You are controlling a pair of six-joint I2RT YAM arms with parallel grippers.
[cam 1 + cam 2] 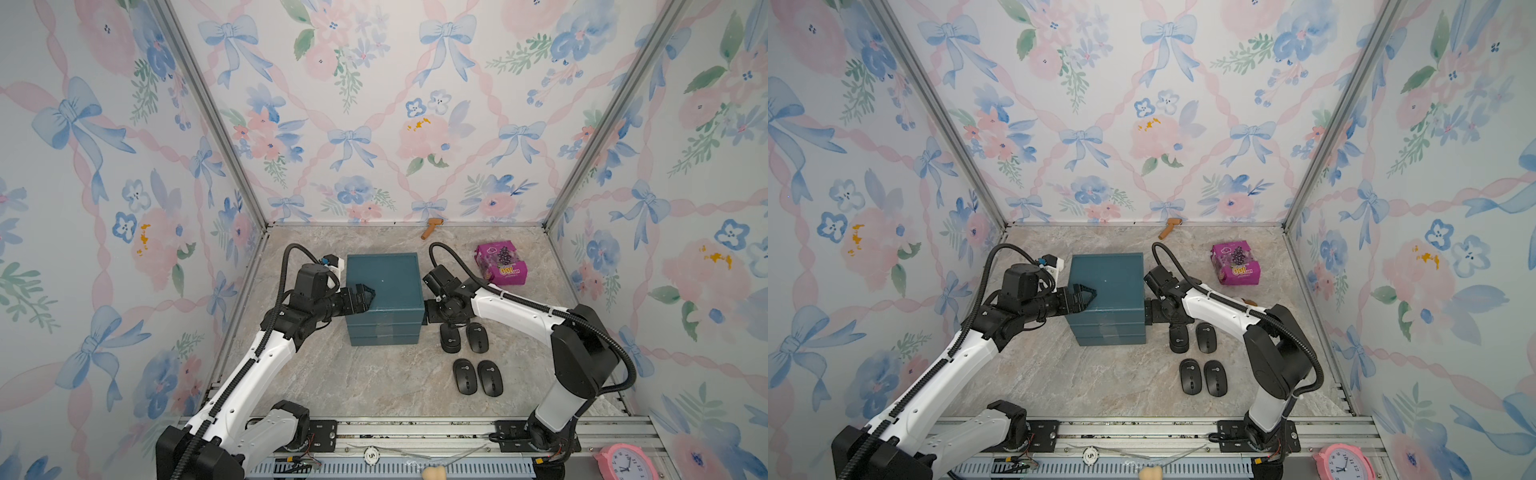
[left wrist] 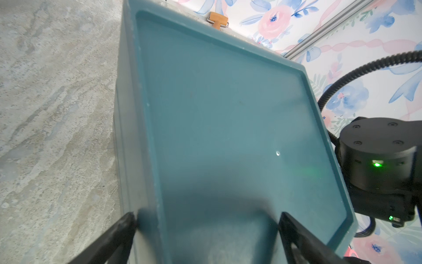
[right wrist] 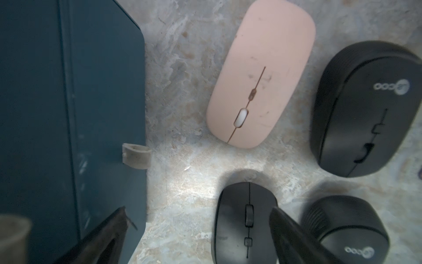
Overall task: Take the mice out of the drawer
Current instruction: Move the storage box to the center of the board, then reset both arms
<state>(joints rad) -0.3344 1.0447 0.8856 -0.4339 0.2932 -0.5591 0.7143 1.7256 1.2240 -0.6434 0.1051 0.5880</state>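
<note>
Six mice confirmed out on the marble table (image 1: 374,386), all right of the teal drawer unit (image 1: 384,282). Five are black, four of them seen in both top views: a far pair (image 1: 477,337) just near of the right wrist and a near pair (image 1: 490,378) side by side, well apart from the unit. The pink mouse (image 3: 260,75) shows only in the right wrist view; the arm hides it from above. That wrist view also shows three black ones close to the gripper. One of them isn't among the four seen from above, so a further black one is out. No drawer stands pulled out and the fronts look flush. Drawer interiors aren't visible, so my read is that the job is at or near its end. Right gripper (image 3: 198,230) has jaws spread wide and nothing between them. One finger is by the unit's right side, the other hangs over a black mouse, and no grip shows. Left gripper (image 1: 365,300) sits at the near-left edge of the unit's top with jaws apart, straddling the rim: one finger outside the wall, one over the recessed top. It holds nothing and looks like it's bracing the unit, though actual contact isn't clear. A purple packet (image 1: 500,264) sits far right, not involved.
</note>
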